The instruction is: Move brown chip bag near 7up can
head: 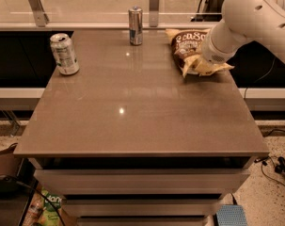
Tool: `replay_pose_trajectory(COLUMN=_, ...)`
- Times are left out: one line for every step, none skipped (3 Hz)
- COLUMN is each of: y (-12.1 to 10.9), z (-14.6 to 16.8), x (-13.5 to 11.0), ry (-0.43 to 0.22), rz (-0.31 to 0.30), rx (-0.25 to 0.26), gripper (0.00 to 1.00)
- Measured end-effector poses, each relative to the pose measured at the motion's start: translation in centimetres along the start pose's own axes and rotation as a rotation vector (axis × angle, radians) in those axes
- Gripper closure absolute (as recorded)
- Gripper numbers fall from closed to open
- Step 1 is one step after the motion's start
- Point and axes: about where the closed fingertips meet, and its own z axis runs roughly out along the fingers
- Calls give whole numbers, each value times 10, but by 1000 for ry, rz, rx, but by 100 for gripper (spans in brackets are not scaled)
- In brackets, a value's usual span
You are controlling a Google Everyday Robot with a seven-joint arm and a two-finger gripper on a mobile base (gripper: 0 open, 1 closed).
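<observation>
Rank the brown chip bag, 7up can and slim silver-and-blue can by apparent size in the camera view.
1. brown chip bag, the gripper down on its near end.
2. 7up can.
3. slim silver-and-blue can; it stands farther back, so 2 versus 3 is unsure.

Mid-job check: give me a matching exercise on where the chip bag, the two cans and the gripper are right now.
Things:
1. brown chip bag
2. 7up can
3. slim silver-and-blue can
4. gripper

Places:
a. standing at the far edge of the table, about the middle
b. down at the bag's near, pale yellow end
c. standing on the left side of the table
d. lying at the far right of the table

Pairs: 1-d, 2-c, 3-a, 4-b.
</observation>
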Motion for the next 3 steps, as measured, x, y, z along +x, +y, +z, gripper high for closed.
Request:
replay_pose_trajectory(y=1, z=2, x=0, ry=0, rz=-1, rx=-3, gripper=100)
replay_pose_trajectory(y=1, z=2, x=0, ry=0, rz=-1, rx=-3, gripper=100)
replay_pose_trajectory(y=1, z=-9, x=-4, ry=-30, rz=-16, rx=-43, gripper=100)
